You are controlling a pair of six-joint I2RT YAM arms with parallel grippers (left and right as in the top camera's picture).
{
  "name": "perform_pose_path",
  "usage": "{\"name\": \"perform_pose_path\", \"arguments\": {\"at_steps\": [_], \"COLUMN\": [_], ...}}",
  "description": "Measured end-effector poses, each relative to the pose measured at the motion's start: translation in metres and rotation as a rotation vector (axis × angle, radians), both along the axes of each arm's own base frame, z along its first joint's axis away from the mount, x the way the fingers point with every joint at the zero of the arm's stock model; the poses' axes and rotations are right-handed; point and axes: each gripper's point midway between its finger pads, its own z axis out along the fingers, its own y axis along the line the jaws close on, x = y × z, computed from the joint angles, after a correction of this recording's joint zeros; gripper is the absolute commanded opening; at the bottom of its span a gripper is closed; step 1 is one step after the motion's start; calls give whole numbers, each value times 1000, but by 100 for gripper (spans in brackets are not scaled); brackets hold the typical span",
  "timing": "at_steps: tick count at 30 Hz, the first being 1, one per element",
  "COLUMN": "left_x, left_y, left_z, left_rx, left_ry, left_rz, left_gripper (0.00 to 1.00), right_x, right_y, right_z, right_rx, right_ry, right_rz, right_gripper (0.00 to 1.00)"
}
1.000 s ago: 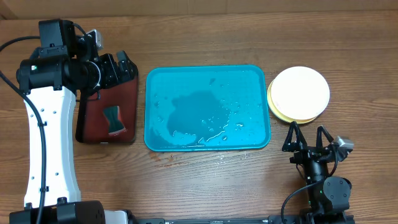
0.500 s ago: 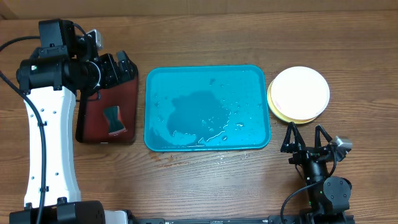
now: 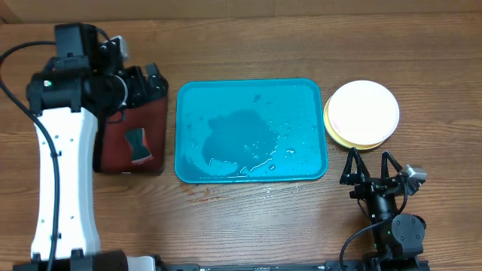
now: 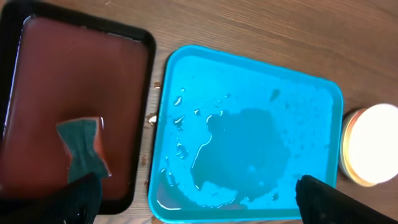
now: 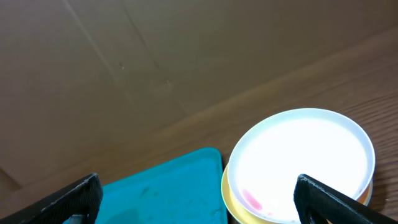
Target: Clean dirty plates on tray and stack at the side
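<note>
The turquoise tray [image 3: 252,129] lies mid-table, wet with puddles and droplets, with no plate on it. To its right stand the stacked plates [image 3: 364,111]: a white one on top, a yellow-green rim [image 3: 329,126] showing beneath. In the right wrist view the white plate [image 5: 305,155] carries a small pink smear [image 5: 252,200]. My left gripper [image 3: 144,84] hangs open over the far end of the black tray, nothing between its fingers [image 4: 74,199]. My right gripper [image 3: 370,165] is open too, just in front of the stack, and holds nothing.
A black tray with a dark red inside [image 3: 132,139] lies left of the turquoise one, with a teal cloth or sponge [image 3: 138,144] in it. Water drops dot the wood at the turquoise tray's front edge [image 3: 267,188].
My left arm has shifted slightly to the right above the black tray. The right gripper has barely moved. The plates and both trays are where they were.
</note>
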Motion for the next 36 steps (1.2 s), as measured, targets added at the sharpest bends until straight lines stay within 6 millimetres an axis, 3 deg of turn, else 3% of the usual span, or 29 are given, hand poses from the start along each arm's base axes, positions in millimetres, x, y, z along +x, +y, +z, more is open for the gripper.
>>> {"name": "perform_pose_path", "arguments": {"at_steps": [5,10,14,17,23,27,36], "left_x": [-39,-93,-114,-114,-114,-121,-121], "left_y": [-21,-9,-2,0,1,3,13], "left_z": [51,121,140,125,60,40,-29], "left_rx": [131,198,203,200,211,231,272], "left_ry": [-155,-456,-685,-793,-891,-1004,-1069], "left_rz": [-72,-23,25,47,57,61,93], "left_gripper": [100,100,100,100,100,100,100], "right_x": [0,0,0,0,0,0,0], "right_y": [0,0,0,0,1,1,1], "right_z": [0,0,0,0,0,0,0], "right_rx": [0,0,-2,-3,-4,-4,-4], "right_ry": [0,0,1,0,0,0,0], "right_rz": [0,0,0,3,7,7,7], "right_gripper": [100,100,100,100,100,100,100]}}
